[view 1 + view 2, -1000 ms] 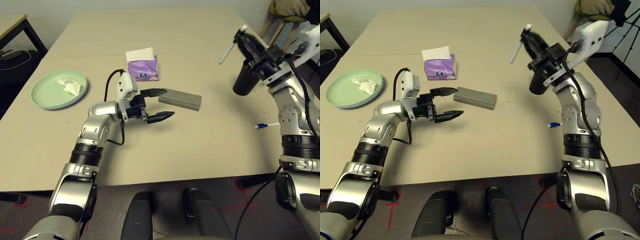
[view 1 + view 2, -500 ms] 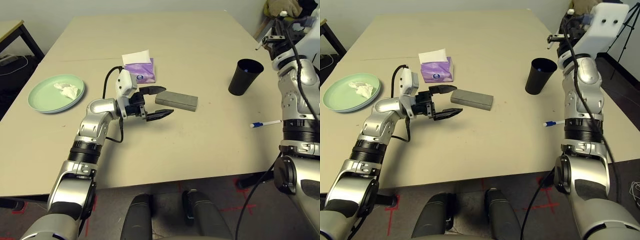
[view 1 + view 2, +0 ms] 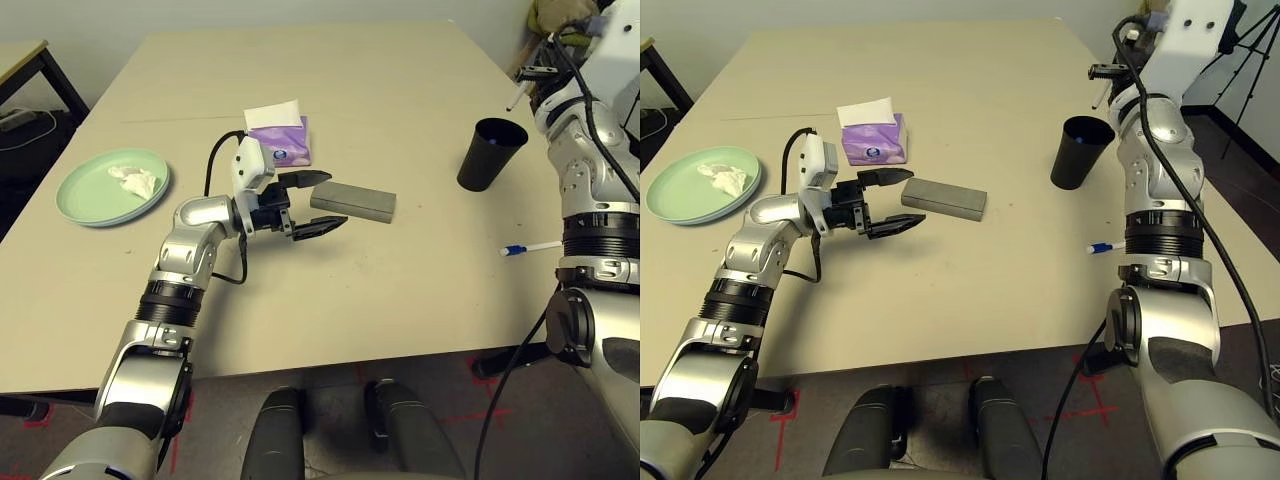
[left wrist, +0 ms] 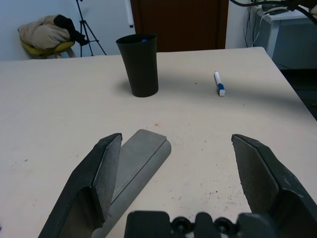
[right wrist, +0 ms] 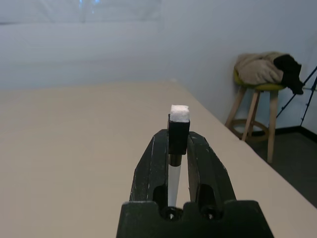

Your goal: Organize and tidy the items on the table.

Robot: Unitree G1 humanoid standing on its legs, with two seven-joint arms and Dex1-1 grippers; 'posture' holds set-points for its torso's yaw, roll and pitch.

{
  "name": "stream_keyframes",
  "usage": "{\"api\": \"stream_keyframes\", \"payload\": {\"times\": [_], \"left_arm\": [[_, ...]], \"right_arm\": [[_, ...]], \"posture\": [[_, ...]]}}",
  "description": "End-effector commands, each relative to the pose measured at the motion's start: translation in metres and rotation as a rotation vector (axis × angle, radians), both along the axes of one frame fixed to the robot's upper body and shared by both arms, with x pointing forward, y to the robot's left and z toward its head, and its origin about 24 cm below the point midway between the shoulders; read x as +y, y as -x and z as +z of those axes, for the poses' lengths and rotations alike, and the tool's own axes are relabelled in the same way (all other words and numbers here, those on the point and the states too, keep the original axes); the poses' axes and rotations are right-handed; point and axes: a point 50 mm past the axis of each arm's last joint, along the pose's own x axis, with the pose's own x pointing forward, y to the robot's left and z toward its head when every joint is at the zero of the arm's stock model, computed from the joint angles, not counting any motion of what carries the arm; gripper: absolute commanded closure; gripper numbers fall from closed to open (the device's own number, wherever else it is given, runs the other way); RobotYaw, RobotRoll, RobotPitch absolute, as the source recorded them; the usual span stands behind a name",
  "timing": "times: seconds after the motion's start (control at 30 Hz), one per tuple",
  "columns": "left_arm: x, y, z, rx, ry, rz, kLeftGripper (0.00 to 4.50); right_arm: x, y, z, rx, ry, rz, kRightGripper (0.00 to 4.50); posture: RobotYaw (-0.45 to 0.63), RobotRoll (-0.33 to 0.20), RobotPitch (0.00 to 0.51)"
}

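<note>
Right gripper (image 5: 177,148) up high on the far right, shut tight on a marker (image 5: 178,126), likely for dropping into the black cup (image 3: 489,152). Left gripper (image 3: 310,204) wide open, empty, by the grey case (image 3: 352,201), ready for grabbing.

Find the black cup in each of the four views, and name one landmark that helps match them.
Left eye view: black cup at right, past the glasses case.
Right eye view: right of centre.
Left wrist view: upper middle, beyond the case.
Right wrist view: not in it.
Shared landmark: the blue-capped marker near the cup.
</note>
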Motion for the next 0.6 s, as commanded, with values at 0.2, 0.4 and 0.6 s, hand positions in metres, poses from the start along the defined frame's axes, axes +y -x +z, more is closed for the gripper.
{"api": "stream_keyframes", "payload": {"times": [0.2, 0.4, 0.6], "left_arm": [[0.0029, -0.0005, -0.0028, 0.010, -0.018, 0.017, 0.00], [0.0024, -0.0010, -0.0025, 0.006, -0.016, 0.019, 0.00], [0.0021, -0.0012, -0.0023, 0.003, -0.014, 0.021, 0.00]], "right_arm": [[0.0029, -0.0017, -0.0030, 0.016, 0.021, 0.003, 3.36], [0.0018, -0.0013, -0.0023, 0.018, 0.030, 0.002, 1.11], [0.0037, -0.0011, -0.0013, 0.010, 0.041, 0.026, 0.02]], "posture": [[0.11, 0.000, 0.096], [0.11, 0.000, 0.097], [0.11, 0.000, 0.097]]}}
